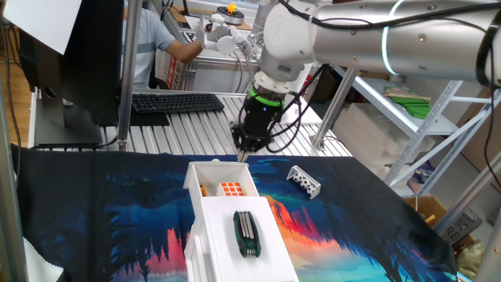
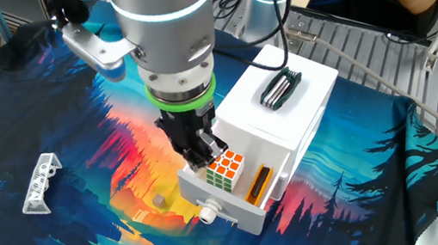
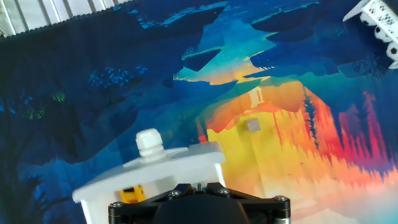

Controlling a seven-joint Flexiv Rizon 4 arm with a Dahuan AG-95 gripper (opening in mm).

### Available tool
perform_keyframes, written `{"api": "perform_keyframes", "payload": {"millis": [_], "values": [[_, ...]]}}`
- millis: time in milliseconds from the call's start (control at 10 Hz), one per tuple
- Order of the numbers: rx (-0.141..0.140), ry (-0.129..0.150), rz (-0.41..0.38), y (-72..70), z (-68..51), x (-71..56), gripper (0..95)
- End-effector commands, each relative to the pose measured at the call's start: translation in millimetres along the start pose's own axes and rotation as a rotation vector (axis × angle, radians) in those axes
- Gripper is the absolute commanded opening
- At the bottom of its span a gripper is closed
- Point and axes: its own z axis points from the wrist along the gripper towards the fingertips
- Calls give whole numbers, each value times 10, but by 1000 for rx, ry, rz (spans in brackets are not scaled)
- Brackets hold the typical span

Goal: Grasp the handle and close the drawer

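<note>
The white drawer (image 2: 234,214) stands pulled out of the white box unit (image 2: 306,122) and holds a Rubik's cube (image 2: 224,170) and an orange item. Its small white handle (image 2: 208,214) sticks out of the front panel; it also shows in the hand view (image 3: 149,143), ahead of the fingers. My gripper (image 2: 204,149) hangs just above the drawer's open end, beside the cube, clear of the handle. Its fingers look pressed together with nothing between them. In one fixed view the gripper (image 1: 243,153) is over the drawer's (image 1: 196,176) far end.
A dark green multi-tool (image 2: 280,88) lies on top of the box. A grey-white perforated block (image 2: 41,182) lies on the printed cloth, apart from the drawer. A small beige cube (image 2: 159,201) sits on the cloth near the drawer front. A person sits behind the table.
</note>
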Motion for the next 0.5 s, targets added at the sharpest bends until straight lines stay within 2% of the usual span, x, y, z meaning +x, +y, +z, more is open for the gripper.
{"api": "perform_keyframes", "payload": {"millis": [100,500], "values": [[14,27,2,140,-42,-162,0],[26,15,10,276,68,-272,0]]}}
